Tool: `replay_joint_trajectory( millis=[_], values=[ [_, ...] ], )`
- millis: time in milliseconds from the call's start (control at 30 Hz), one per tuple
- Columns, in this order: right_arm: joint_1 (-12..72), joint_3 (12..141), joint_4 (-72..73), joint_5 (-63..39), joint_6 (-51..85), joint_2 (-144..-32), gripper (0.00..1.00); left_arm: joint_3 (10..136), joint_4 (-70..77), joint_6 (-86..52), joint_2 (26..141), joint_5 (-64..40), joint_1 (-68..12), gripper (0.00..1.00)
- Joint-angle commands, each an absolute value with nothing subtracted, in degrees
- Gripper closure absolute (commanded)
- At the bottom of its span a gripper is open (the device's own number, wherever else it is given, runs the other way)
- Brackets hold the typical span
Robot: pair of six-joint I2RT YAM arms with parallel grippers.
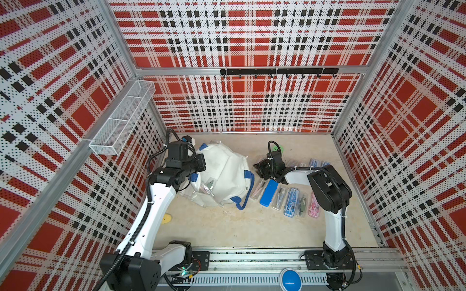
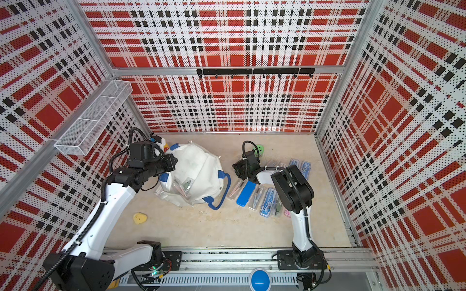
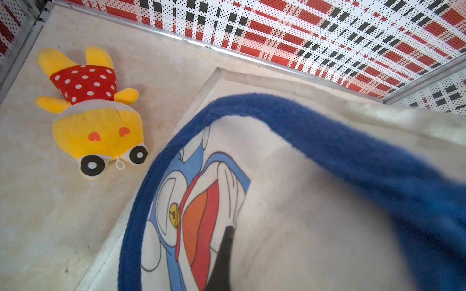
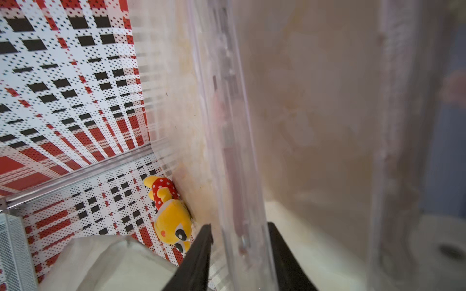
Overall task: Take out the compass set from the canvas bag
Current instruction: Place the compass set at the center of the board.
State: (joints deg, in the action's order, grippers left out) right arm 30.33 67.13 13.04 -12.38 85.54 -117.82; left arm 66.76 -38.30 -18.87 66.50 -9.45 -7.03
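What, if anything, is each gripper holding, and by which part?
The left gripper is shut on the canvas bag, at its edge near a blue strap. A clear case sits between the right gripper's fingers; whether it is gripped cannot be told.

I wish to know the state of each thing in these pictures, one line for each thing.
canvas bag: lying slumped, mouth open, clear cases visible inside.
left gripper: shut on the canvas bag.
right gripper: open, fingers astride the clear case.
clear case: between the fingers, apparently untouched.
blue case: closed, flat on the table.
plush toy: lying face up.
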Motion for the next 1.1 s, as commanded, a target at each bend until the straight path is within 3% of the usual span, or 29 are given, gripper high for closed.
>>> replay_joint_trajectory(
  millis=[0, 167, 433, 600, 833, 1067],
  values=[
    [31.89, 66.33, 15.44, -11.35, 86.77, -115.18, 0.53, 67.93, -33.28, -19.98, 65.92, -10.74, -6.49, 1.00],
    [33.38, 64.92, 15.13, -10.67, 87.37, -111.40, 0.43, 67.24, -32.70, -20.30, 65.74, -10.99, -6.50, 1.00],
    [34.25, 64.43, 5.38, -7.95, 83.08, -100.99, 0.35, 65.88, -30.96, -21.01, 65.24, -12.27, -6.46, 1.00],
    [34.25, 67.63, -9.28, -4.59, 74.71, -94.16, 0.35, 65.88, -30.55, -20.61, 65.13, -13.62, -6.44, 1.00],
    [34.90, 73.56, -20.92, -1.24, 57.37, -88.03, 0.44, 65.66, -29.05, -20.30, 65.21, -14.94, -6.56, 1.00],
    [40.99, 77.77, -24.50, 2.86, 45.42, -84.33, 0.35, 65.76, -28.68, -20.26, 65.73, -15.24, -7.03, 1.00]
  ],
)
